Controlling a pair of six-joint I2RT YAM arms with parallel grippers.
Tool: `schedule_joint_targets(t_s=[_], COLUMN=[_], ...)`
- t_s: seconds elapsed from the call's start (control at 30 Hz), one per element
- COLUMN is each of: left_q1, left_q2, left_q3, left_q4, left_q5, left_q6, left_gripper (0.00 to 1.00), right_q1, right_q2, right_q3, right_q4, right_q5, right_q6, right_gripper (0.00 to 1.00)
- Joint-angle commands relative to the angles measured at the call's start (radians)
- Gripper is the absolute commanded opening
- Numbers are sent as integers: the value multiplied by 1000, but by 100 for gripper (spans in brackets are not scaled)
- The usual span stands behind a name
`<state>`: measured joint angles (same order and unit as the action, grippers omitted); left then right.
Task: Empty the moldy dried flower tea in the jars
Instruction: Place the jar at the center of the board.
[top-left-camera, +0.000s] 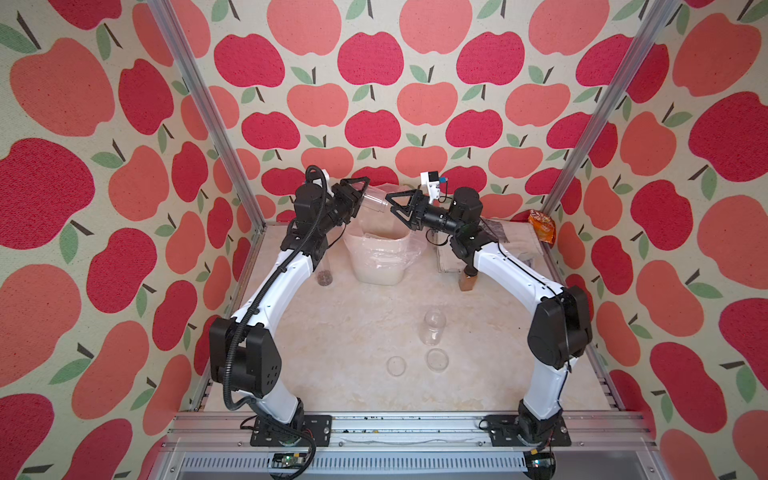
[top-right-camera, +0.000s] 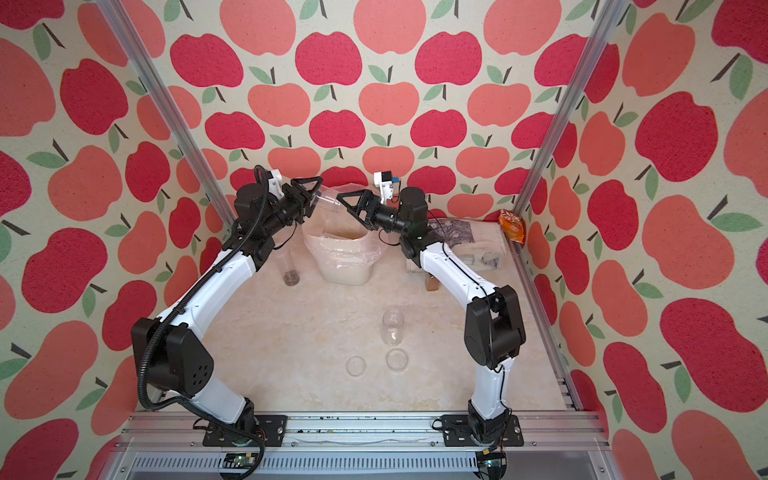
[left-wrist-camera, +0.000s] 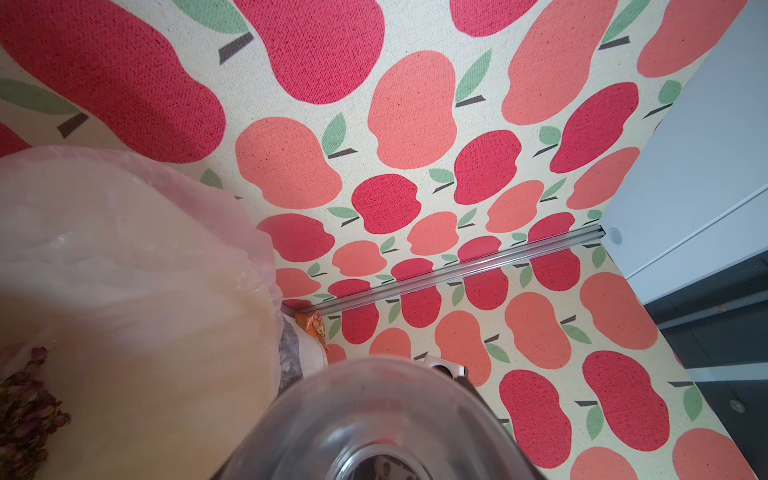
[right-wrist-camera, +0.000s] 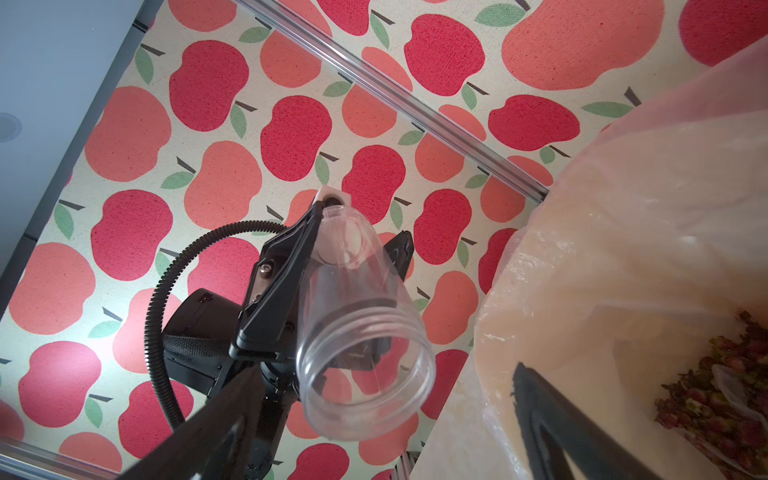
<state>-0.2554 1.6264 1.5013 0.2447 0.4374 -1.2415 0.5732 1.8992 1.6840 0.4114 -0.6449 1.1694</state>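
A clear jar (top-left-camera: 375, 203) is clamped near its base by the left gripper (top-left-camera: 360, 195) and is held tilted in the air above the back part of the bin (top-left-camera: 380, 272), which is lined with a thin plastic bag and is set at the middle of the worktop's (top-left-camera: 332, 332) back edge. The jar's open mouth is turned toward the right gripper (top-left-camera: 397, 212), just beside it and not touching it. The right gripper's jaws are spread wide, and nothing is seen between them. In the right wrist view the held jar (right-wrist-camera: 357, 332) is seen lidless and with no bits in it, pinched between the left gripper's fingers (right-wrist-camera: 286, 291). The tea (right-wrist-camera: 723, 386) is seen piled inside the bin, below and to one side of the jar's mouth; it is also shown in the left wrist view (left-wrist-camera: 25, 399). A second jar (top-left-camera: 324, 272) is stood just left of the bin, partly hidden under the left arm, with a thin dark layer of tea at its bottom. A third jar (top-left-camera: 434, 328) is placed right of the worktop's centre, toward the front edge, lidless and with no tea seen in it. Two lids (top-left-camera: 396, 365) are laid flat just in front of it, well apart from both grippers.
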Motion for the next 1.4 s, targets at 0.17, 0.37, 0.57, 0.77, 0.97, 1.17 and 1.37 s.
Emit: schedule_joint_targets(t_s=[0.17,0.37,0.57,0.77,0.97,1.17,1.37], left_q1=[4,3,1,0,1,5,9], left_q2=[-26,-26,-27,-27,-30,-39,-75], left_q3=[-16,-19,-24,-27,-35,-35,-30], left_q4=[54,58,59,59,64,55,-10], left_q5=[29,29,29,32,27,31,13], left_q6=[-15,-18,-18,-18,-10,11,84], left_gripper=[0,0,0,0,21,63,95], right_q1=[32,48,61,66,66,65,58], right_q2=[84,127,157,178,172,145,99], right_q3=[130,181,217,240,232,205,157], right_q4=[47,68,90,114,118,124,130], right_q5=[-21,-32,-38,-45,-45,-44,-45], right_q6=[87,132,168,199,196,169,137], right_gripper=[88,74,67,57,47,36,28])
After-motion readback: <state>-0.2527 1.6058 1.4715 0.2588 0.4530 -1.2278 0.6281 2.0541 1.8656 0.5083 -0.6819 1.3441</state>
